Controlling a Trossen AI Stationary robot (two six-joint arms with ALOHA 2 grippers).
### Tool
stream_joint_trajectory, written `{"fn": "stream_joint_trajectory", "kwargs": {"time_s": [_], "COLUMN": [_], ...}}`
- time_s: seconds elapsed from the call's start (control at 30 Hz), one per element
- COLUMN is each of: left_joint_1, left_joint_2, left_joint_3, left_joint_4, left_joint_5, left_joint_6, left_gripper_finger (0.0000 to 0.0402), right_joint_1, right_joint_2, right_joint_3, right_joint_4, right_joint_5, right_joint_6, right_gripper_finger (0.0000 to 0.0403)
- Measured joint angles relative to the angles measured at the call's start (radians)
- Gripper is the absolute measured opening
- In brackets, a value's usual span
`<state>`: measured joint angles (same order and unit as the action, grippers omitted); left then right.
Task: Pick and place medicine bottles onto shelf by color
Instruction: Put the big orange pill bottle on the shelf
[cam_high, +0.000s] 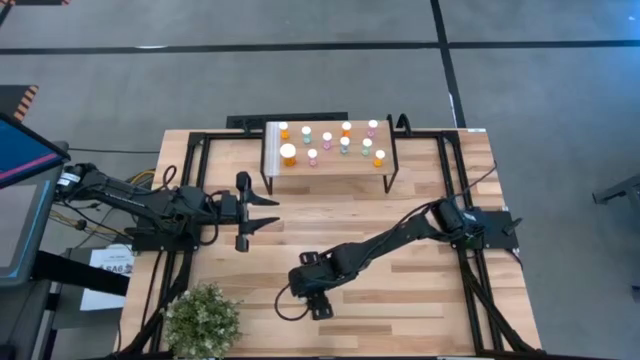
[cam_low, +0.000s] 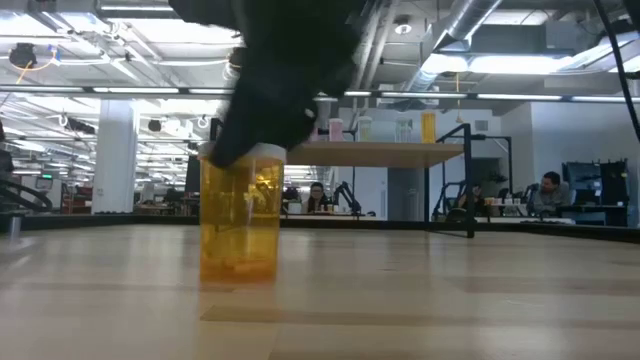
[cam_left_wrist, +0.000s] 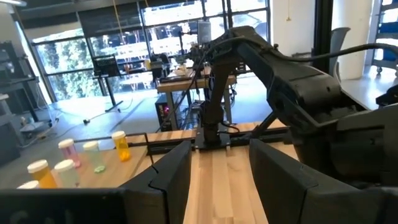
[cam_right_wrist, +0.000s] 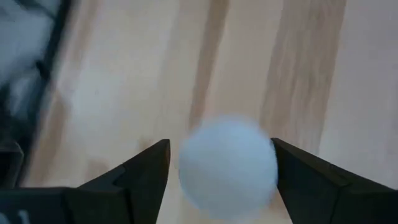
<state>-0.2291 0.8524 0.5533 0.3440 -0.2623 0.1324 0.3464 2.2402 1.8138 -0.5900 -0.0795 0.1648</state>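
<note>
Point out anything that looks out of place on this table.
One large orange bottle stands upright alone on the tabletop, far from the shelf where the other bottles are grouped. The right gripper is above its white cap, fingers open on either side. Nothing looks spilled or tipped.

free: bare desk (cam_high: 400, 215) between shelf (cam_high: 330, 172) and arms | blocked: shelf top crowded with bottles (cam_high: 327, 141) | plant (cam_high: 202, 318) at near-left corner
</note>
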Motion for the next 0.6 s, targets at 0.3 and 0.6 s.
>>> {"fn": "stream_joint_trajectory", "kwargs": {"time_s": [0.3,0.6], "left_joint_1": [0.000,0.000], "left_joint_2": [0.000,0.000], "left_joint_3": [0.000,0.000], "left_joint_4": [-0.013,-0.019], "left_joint_5": [-0.004,-0.005], "left_joint_6": [-0.005,-0.005], "left_gripper_finger": [0.0153,0.0153], "right_joint_1": [-0.002,-0.002], "right_joint_2": [0.007,0.007], "right_joint_3": [-0.001,-0.001], "right_joint_4": [-0.025,-0.023], "right_joint_5": [0.000,0.000], "right_joint_6": [0.011,-0.006], "right_gripper_finger": [0.0296,0.0283]}}
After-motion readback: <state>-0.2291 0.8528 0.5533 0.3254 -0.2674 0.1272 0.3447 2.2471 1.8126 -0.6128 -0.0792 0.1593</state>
